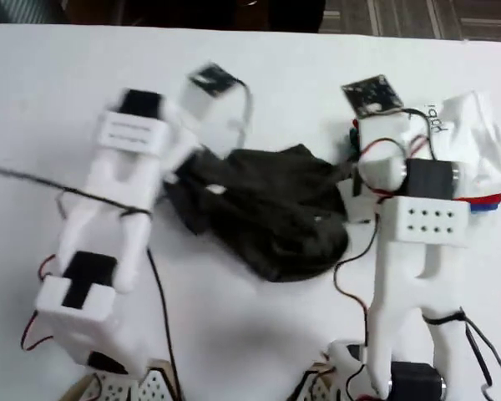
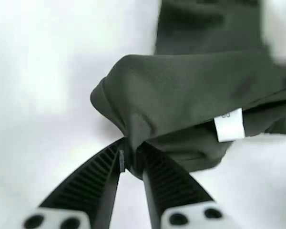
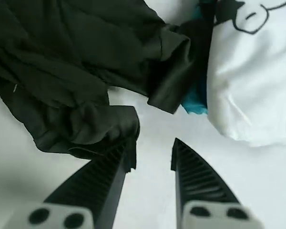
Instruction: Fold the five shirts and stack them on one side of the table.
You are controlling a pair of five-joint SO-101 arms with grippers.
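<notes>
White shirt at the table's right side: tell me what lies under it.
A teal cloth peeks out under the white shirt; the high view adds a red edge. How many shirts lie beneath is covered.

Your left arm (image 1: 108,200) and right arm (image 1: 409,267) are white plastic, with black motors (image 1: 88,274) and thin red and black cables (image 1: 161,309). Your fingers (image 2: 95,176) are black and ribbed, on white bases (image 2: 52,218).

Black shirt (image 1: 271,213): plain, no print, white tag (image 2: 229,125). White shirt (image 3: 250,71): black line drawing. Teal fabric (image 3: 194,102) and red and blue fabric edges (image 1: 487,200) beside it. Table (image 1: 33,83) white. Left arm (image 1: 108,200), right arm (image 1: 409,267): white, black motors. Left gripper (image 2: 132,157), right gripper (image 3: 152,148): black, ribbed.
</notes>
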